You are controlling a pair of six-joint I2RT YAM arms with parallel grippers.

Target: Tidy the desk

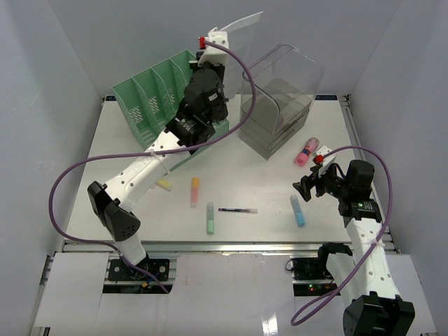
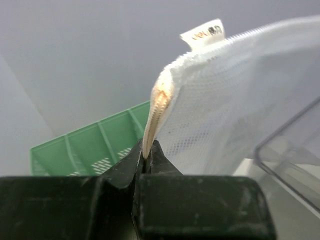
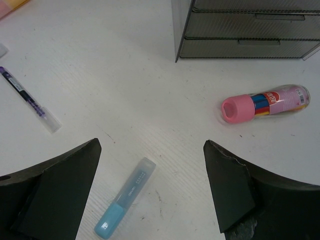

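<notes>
The left claw (image 2: pixel 145 156) pinches a white mesh pouch (image 2: pixel 235 100) by its zip edge, held high above the green rack (image 1: pixel 150 98), probably to slot it in. The right claw (image 3: pixel 151 150) hangs wide over a blue highlighter (image 3: pixel 125 197) on the worktop (image 1: pixel 266 178), which spreads beneath both arms.

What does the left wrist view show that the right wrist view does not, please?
Only the left wrist: the left claw shut on a white mesh pouch, with the green file rack behind. Only the right wrist: the open right claw above the desk, a blue highlighter, a pink-capped marker tube and a purple pen. Both: the drawer box, its clear top in the left view, its drawer fronts in the right.
</notes>
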